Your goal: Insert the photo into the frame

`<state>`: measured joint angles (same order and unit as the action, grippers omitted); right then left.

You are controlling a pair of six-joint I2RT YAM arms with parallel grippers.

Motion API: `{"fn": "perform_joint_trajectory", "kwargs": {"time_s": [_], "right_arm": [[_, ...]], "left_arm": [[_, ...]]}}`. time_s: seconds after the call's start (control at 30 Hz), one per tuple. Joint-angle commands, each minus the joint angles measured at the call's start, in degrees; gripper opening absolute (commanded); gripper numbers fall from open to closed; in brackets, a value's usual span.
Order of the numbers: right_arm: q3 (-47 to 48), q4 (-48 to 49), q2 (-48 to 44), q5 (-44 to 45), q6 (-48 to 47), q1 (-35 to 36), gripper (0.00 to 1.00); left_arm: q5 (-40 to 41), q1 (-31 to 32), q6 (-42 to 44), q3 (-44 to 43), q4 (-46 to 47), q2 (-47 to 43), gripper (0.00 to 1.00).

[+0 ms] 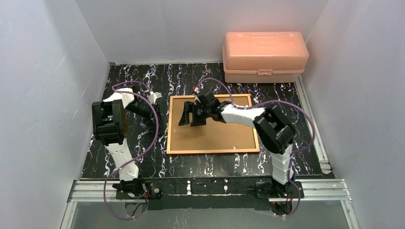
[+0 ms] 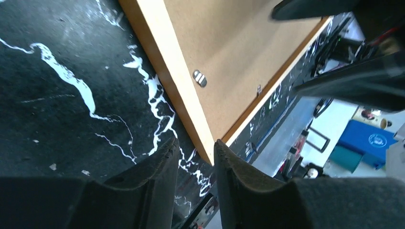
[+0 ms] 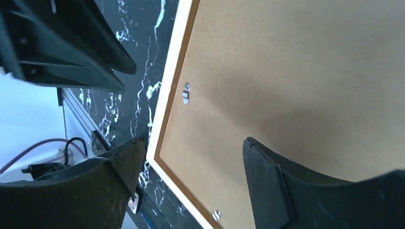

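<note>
The frame [image 1: 213, 151] lies flat on the black marbled table, back side up, with a plain brown backing board [image 1: 217, 136] filling it. The photo is hidden. My right gripper [image 1: 191, 119] hovers open over the board's far left part; in its wrist view the right gripper [image 3: 193, 140] spans the frame's pale rail [image 3: 167, 105] and the board [image 3: 296, 71], holding nothing. My left gripper [image 1: 153, 116] sits just left of the frame. Seen from the left wrist, the left gripper [image 2: 196, 143] has a narrow gap, and a corner of the frame [image 2: 167, 62] lies just past its tips.
A pink plastic box [image 1: 265, 55] stands at the back right against the wall. White walls enclose the table on three sides. An aluminium rail [image 1: 210, 188] runs along the near edge. Small metal clips [image 2: 199, 78] [image 3: 186, 93] sit on the backing board's border.
</note>
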<state>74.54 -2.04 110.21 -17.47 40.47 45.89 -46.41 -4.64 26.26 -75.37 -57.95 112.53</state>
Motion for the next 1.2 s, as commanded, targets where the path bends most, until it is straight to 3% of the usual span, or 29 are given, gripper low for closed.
{"fn": "perform_joint_trajectory", "kwargs": {"time_s": [0.0, 0.13, 0.5, 1.17], "right_arm": [[4.3, 12.4, 5.3, -3.3, 9.4, 1.6, 0.82], [4.1, 17.2, 8.0, -4.0, 14.0, 2.8, 0.8], [3.6, 19.2, 10.4, -4.3, 17.4, 4.6, 0.79], [1.1, 21.7, 13.0, -5.0, 21.0, 5.8, 0.77]], "left_arm": [[-1.4, 0.8, -6.2, 0.0, 4.0, 0.4, 0.32], [-1.7, 1.0, -8.1, -1.8, 4.5, 3.8, 0.3], [-2.3, 1.6, -9.1, -2.3, 4.9, 7.2, 0.17], [-2.4, 2.9, -9.5, -1.9, 5.9, 6.3, 0.13]]}}
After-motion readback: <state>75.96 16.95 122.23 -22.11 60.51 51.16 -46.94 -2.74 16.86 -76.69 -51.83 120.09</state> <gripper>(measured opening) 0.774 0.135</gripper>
